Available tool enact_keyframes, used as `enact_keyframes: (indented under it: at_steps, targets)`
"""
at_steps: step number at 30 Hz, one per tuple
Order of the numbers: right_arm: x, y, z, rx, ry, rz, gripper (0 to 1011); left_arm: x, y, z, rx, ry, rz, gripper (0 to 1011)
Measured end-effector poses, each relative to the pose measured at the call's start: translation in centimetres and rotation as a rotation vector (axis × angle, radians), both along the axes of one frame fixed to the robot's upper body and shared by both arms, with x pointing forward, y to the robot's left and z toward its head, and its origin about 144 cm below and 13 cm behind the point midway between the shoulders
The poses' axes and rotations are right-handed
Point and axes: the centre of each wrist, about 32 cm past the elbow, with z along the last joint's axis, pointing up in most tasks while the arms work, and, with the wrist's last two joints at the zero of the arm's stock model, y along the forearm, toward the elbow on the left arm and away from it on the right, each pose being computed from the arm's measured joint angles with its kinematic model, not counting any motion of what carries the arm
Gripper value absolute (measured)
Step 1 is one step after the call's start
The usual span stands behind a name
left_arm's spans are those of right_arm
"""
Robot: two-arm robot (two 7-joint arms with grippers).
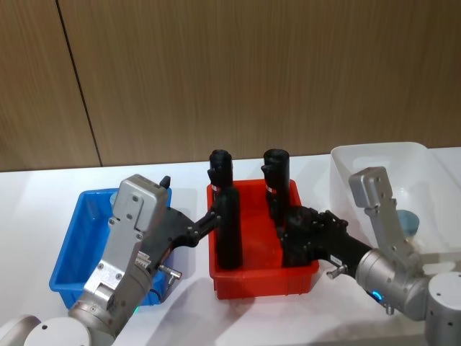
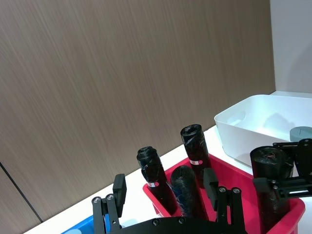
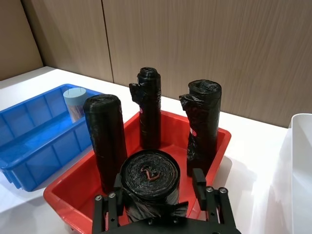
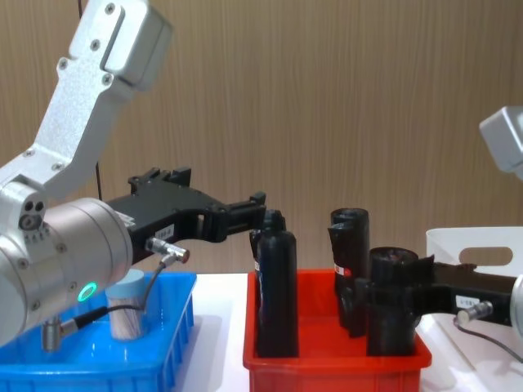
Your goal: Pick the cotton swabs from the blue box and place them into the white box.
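Note:
One cotton swab jar (image 4: 127, 306) with a pale blue lid stands in the blue box (image 4: 176, 327), also seen in the right wrist view (image 3: 74, 100). Another pale blue lid (image 1: 407, 216) lies inside the white box (image 1: 374, 155) at the right. My left gripper (image 1: 214, 216) is open, hovering between the blue box (image 1: 72, 245) and the red bin, level with the top of a black roll (image 4: 274, 269). My right gripper (image 1: 295, 234) reaches into the red bin from the right. It is closing on a black roll (image 3: 150, 178) there.
The red bin (image 1: 259, 277) sits between the two boxes and holds several upright black wrapped rolls (image 1: 276, 173). A wooden wall runs behind the white table. The left arm's body covers much of the blue box in the head view.

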Motion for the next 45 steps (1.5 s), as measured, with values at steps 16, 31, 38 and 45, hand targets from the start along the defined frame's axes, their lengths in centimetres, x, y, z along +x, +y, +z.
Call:
enact_keyframes:
  at_steps: [16,31,38,45]
  targets:
    - [0.5,0.4,0.3,0.026,-0.002,0.016,521,0.0,0.0,0.0,0.000,0.000,0.000,1003]
    - [0.1,0.4,3.3,0.066,-0.093,0.016,515,0.0,0.0,0.0,0.000,0.000,0.000,1003]
    - [-0.1,-0.4,5.8,0.085,-0.170,-0.006,515,0.0,0.0,0.0,0.000,0.000,0.000,1003]
    - [0.1,-1.6,7.9,0.091,-0.236,-0.058,515,0.0,0.0,0.0,0.000,0.000,0.000,1003]
